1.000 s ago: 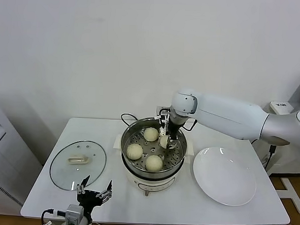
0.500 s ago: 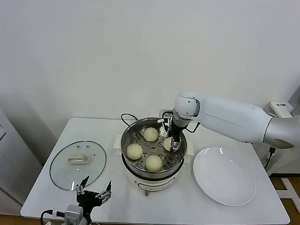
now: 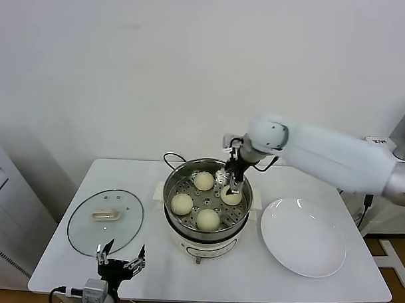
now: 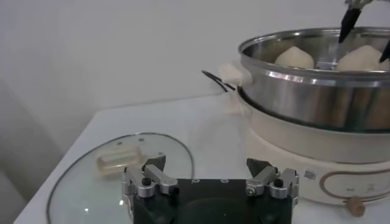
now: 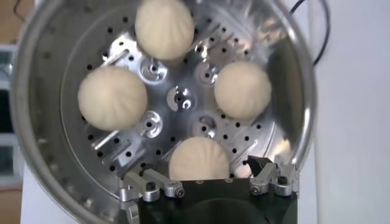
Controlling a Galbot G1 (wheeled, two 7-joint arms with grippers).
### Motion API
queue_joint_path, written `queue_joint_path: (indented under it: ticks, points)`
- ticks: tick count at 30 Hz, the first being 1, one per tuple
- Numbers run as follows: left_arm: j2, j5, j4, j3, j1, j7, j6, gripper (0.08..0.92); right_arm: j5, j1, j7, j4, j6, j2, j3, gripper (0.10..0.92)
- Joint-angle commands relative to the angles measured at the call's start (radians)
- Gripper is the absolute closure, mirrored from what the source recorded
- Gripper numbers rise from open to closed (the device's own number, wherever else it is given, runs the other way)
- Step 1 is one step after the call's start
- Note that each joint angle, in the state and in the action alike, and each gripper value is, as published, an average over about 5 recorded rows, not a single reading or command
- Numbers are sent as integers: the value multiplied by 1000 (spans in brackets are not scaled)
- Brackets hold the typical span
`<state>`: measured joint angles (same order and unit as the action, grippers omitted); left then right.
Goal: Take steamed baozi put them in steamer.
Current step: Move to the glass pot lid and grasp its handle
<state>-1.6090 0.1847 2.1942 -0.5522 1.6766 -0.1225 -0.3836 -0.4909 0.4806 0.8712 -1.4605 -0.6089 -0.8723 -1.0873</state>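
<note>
All four buns in, and we are letting go

Nearest, our left gripper [image 3: 120, 265] is idling spread wide by the glass lid [image 3: 105, 221]; beyond, four steamed baozi [image 5: 198, 159] are sitting in the steamer [image 3: 176, 184], our right gripper [image 3: 229, 182] hovering over the rightmost with claws apart, plate [image 3: 303, 236] bare.

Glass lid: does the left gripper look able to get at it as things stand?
Probably yes. The left gripper is open at the table's near edge, right beside the glass lid, which lies flat with its handle up and nothing between them. The right gripper is over the steamer.
</note>
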Motion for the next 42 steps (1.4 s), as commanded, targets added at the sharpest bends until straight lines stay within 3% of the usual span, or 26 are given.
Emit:
queue_joint_path:
  ticks: [1,8,15,21,28,33,39,42]
  points:
    - [-32,-57,14,-5,22,46,52,177,-117,-371,-237,-141,128,234,622,203]
    - [-49,-143,14,1,3,54,108,177,-93,-906,-323,-142,287,171,1254,203]
    - [-47,-154,32,-2,-16,59,154,177,-85,-1347,-431,-190,479,-110,1734,203]
    - [-32,-185,-34,-21,-50,61,233,177,-81,-1602,-511,-228,617,-392,1844,203]
    - [-15,-9,-75,-35,-112,82,238,177,-129,-1767,-591,-244,659,-523,1878,203]
    - [16,241,-110,-58,-190,76,244,177,-155,-1855,-601,-259,663,-503,1863,203]
    - [16,885,-169,-101,-292,135,310,177,-175,-1911,-605,-306,677,-489,1832,203]
    - [72,1127,-201,-82,-307,177,299,177,-177,-1910,-604,-310,675,-484,1815,203]
